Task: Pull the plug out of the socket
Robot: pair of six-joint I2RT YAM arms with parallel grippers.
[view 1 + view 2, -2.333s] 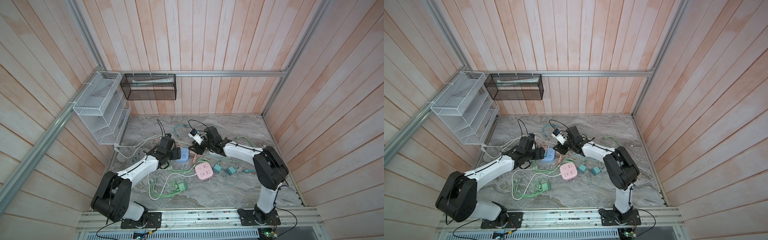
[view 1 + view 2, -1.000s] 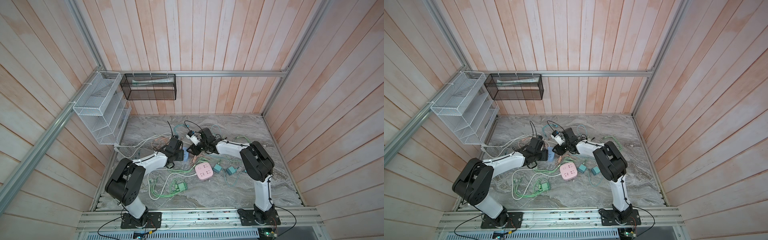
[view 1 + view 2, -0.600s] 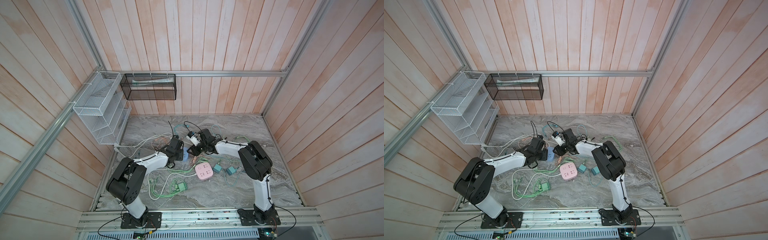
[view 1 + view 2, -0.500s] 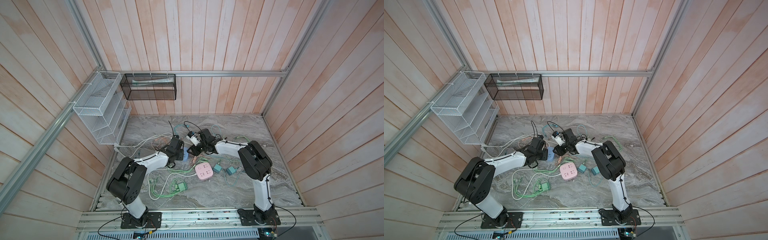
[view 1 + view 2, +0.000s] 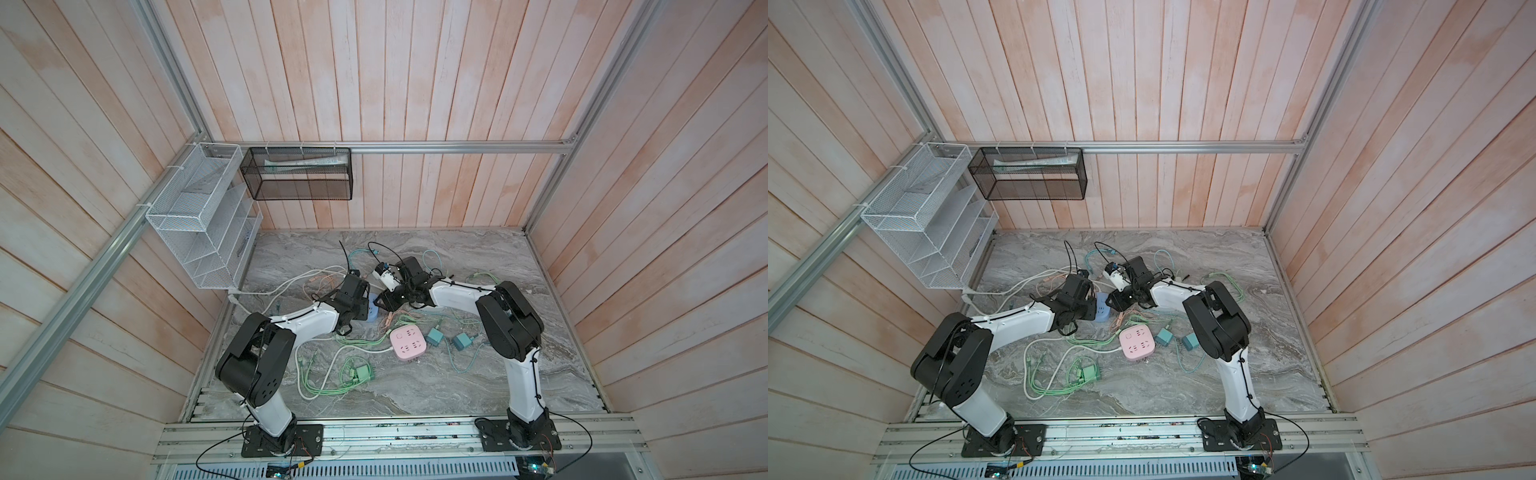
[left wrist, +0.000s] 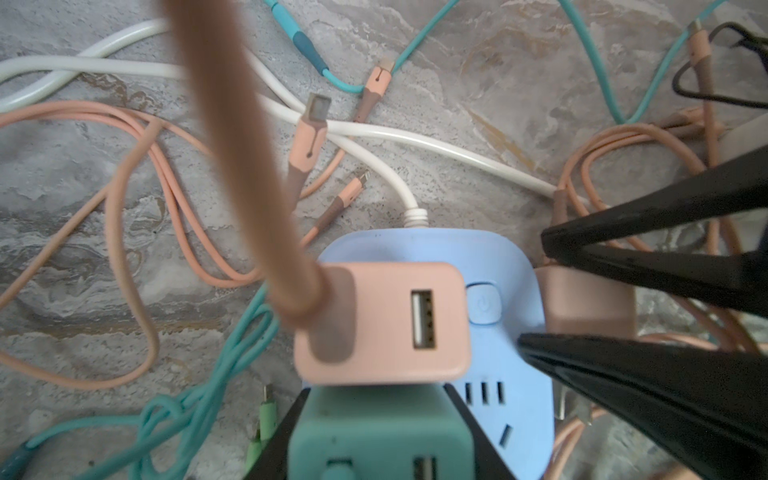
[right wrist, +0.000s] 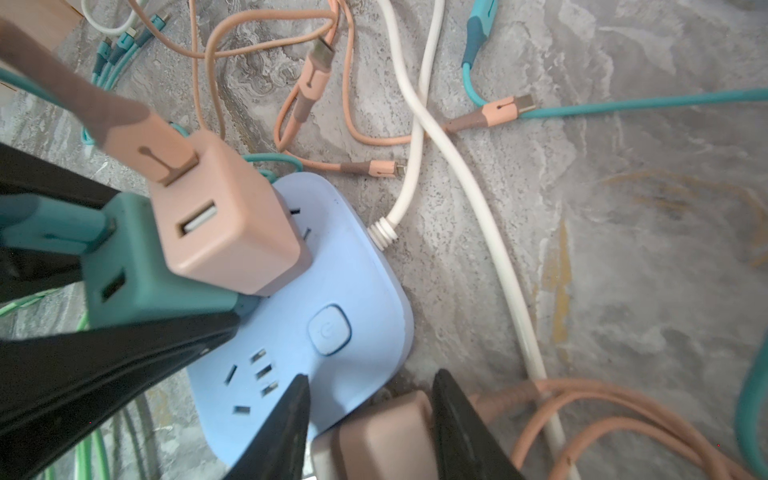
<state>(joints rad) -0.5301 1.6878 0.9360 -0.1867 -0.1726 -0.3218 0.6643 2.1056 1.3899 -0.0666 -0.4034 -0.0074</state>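
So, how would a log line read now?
left jaws: shut on teal plug | right jaws: shut on pink plug beside blue socket | teal plug: not yet pulled

likely a lab test cell: aluminium rails [image 5: 457,146] and plank walls [image 5: 374,83] box in a marble-look tabletop [image 5: 457,395].

socket [image 7: 353,257]: blue | plug [image 6: 374,432]: teal | side plug [image 7: 386,432]: pink | table [image 7: 623,208]: grey marbled

Crowded onto the blue socket [image 5: 1103,313]: left tool [image 5: 1091,309] at its left edge, right tool [image 5: 1111,301] at its right; pink power strip [image 5: 1137,341] nearby on the desk [image 5: 1225,257].
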